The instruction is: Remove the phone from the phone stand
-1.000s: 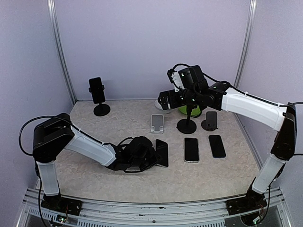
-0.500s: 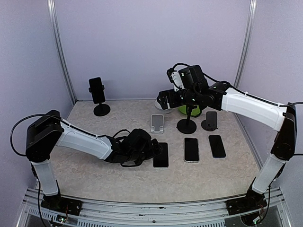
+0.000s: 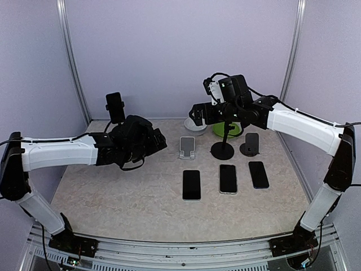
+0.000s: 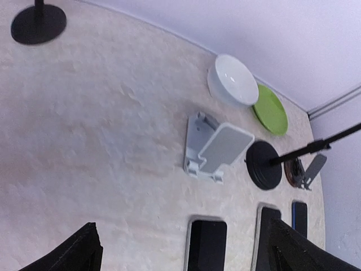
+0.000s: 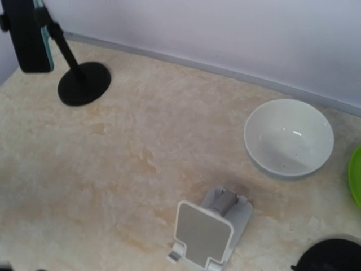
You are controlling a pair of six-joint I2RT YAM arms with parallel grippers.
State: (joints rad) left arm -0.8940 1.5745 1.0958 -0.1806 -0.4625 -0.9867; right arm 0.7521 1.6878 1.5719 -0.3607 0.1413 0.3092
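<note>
A black phone point(image 3: 115, 107) stands clamped upright on a black phone stand point(image 3: 120, 131) at the back left; the right wrist view shows this phone point(image 5: 25, 34) over its round base point(image 5: 84, 83). Another black phone point(image 3: 192, 184) lies flat on the table, also seen in the left wrist view point(image 4: 207, 245). My left gripper point(image 3: 159, 140) hovers right of the stand, open and empty, its fingertips point(image 4: 79, 254) wide apart. My right gripper point(image 3: 196, 116) hangs open and empty over the white bowl point(image 3: 194, 125).
An empty white folding stand point(image 3: 187, 147) sits mid-table. Two more phones point(image 3: 228, 178) point(image 3: 259, 174) lie flat on the right. A black pole stand point(image 3: 223, 149), a small dark stand point(image 3: 251, 144) and a green plate point(image 3: 228, 130) crowd the back right.
The left gripper opened and let go of a phone, leaving it flat beside the other two. It then rose and swung back left toward the stand. The right arm barely moved.
</note>
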